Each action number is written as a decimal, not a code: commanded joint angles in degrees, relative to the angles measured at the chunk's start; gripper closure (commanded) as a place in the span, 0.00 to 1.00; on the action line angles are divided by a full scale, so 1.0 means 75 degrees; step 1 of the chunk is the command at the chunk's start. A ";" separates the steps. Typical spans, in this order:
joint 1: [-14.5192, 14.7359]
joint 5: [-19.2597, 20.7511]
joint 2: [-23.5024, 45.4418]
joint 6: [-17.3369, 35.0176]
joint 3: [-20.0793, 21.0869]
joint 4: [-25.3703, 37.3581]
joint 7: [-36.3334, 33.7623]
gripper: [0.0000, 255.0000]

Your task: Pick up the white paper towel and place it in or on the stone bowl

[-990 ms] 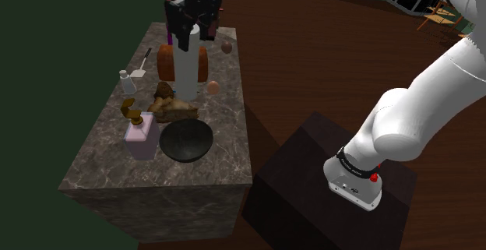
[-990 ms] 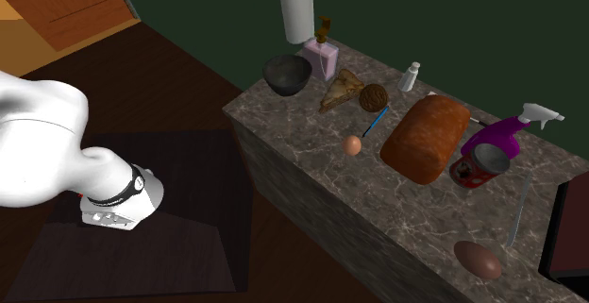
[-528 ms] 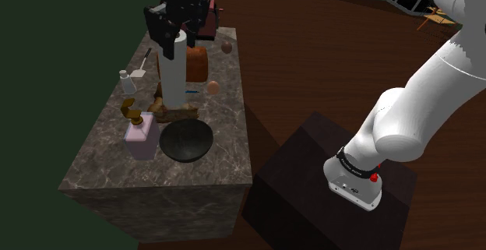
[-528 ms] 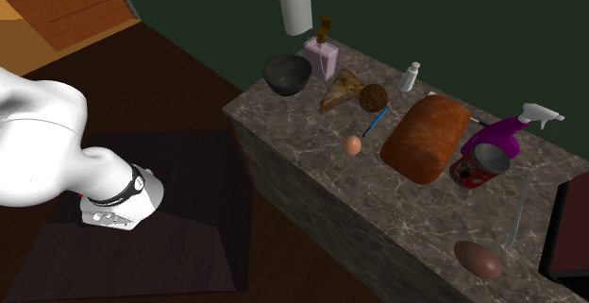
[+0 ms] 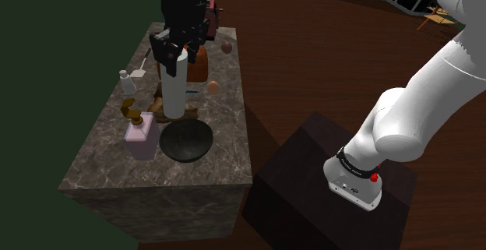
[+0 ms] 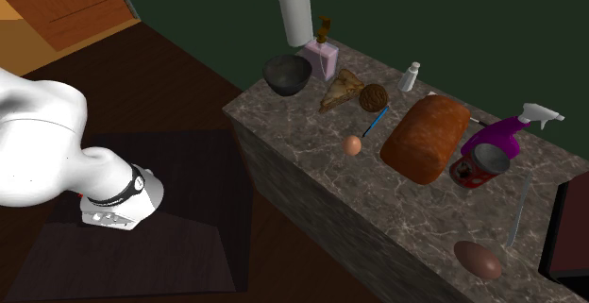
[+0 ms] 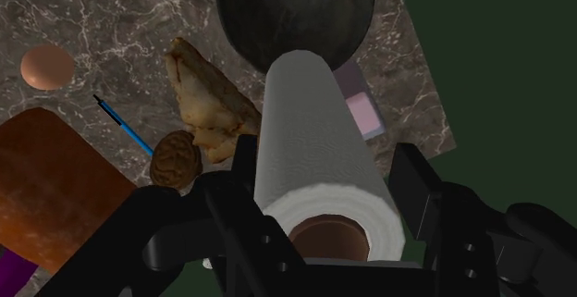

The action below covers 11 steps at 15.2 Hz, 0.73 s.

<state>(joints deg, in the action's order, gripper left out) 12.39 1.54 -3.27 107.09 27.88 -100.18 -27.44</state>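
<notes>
One step done, one to go: I have the white paper towel roll (image 5: 173, 89) clasped upright in the tool (image 5: 177, 52). It appears to hang clear of the surface (image 5: 226, 132), close by the dark bowl (image 5: 187, 141) and a pink bottle (image 5: 142, 141). What remains, by my reading, is carrying the roll over the bowl and releasing it.

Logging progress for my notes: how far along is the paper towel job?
Done: the claw grips the white paper towel roll, lifted off the counter. In hand: it hangs upright just beside the dark bowl. Left: lowering it into the bowl and releasing.
</notes>
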 commanded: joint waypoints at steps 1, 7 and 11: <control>-0.0005 -0.0023 -0.0047 0.0213 -0.0009 -0.0249 0.0013 1.00; -0.0001 -0.0023 -0.0062 0.0830 -0.0006 -0.0880 -0.0009 1.00; 0.0003 -0.0002 -0.0033 0.1237 0.0003 -0.1262 -0.0038 1.00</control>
<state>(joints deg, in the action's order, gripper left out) 12.40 1.56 -3.40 115.47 27.89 -108.67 -27.69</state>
